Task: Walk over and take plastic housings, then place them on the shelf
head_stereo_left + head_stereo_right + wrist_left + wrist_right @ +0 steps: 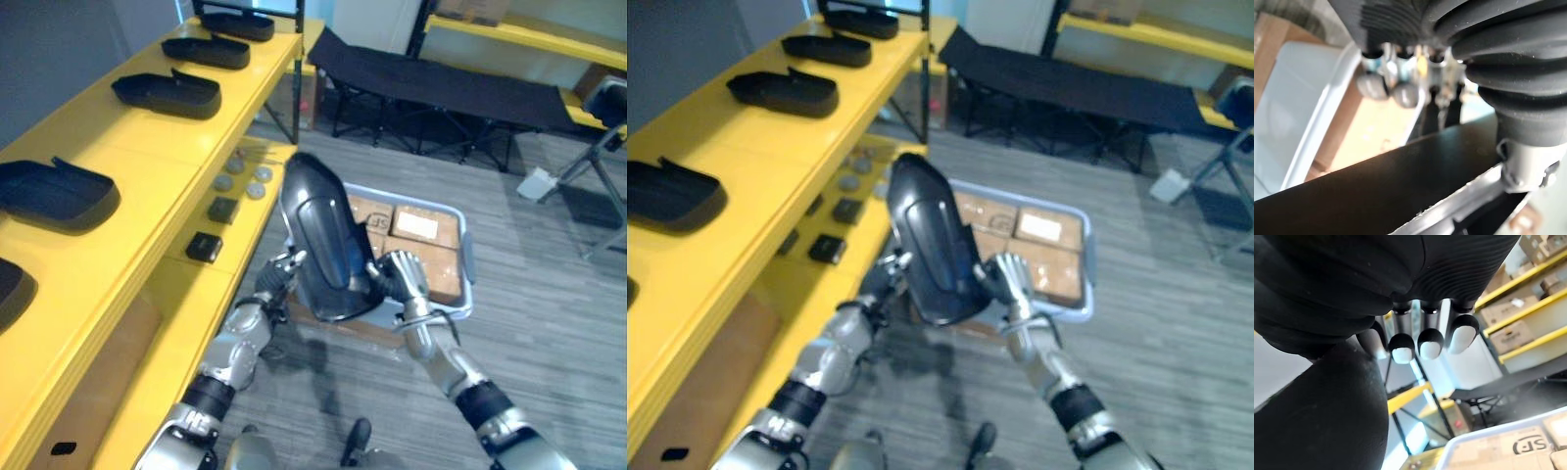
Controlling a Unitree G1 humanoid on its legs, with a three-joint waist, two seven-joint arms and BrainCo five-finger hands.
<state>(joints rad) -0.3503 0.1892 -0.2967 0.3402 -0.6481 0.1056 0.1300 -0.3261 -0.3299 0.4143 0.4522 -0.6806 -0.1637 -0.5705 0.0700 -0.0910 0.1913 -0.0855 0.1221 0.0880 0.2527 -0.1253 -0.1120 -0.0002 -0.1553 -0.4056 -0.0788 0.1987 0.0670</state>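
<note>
The held housing [323,235], a black, glossy, elongated plastic shell, stands nearly upright at the centre of the head views, clear of the shelf and raised between the two hands. The right hand [404,277] is on its right side, low down, with its fingers [1430,340] closed on the shell's edge; the right wrist view shows the dark curved surface just beside those fingers. The left hand [277,277] sits against the housing's lower left edge, mostly in view beside it, and I cannot tell whether it is flat or clenched there; the left wrist view shows the shell's black edge running across close to the hand.

The yellow shelf [147,166] runs along the left of the frame from the bottom to the upper centre. On its top board lie a row of shelved housings [167,93], each apart from the next. On the lower board [186,294] are two small black blocks [204,246] and, nearer the top of the frame, some grey discs [242,176].

Behind the held housing, right of centre, a pale tote [466,257] on the floor holds cardboard boxes [419,227]. A black folding cot [441,93] stands across the upper right.
</note>
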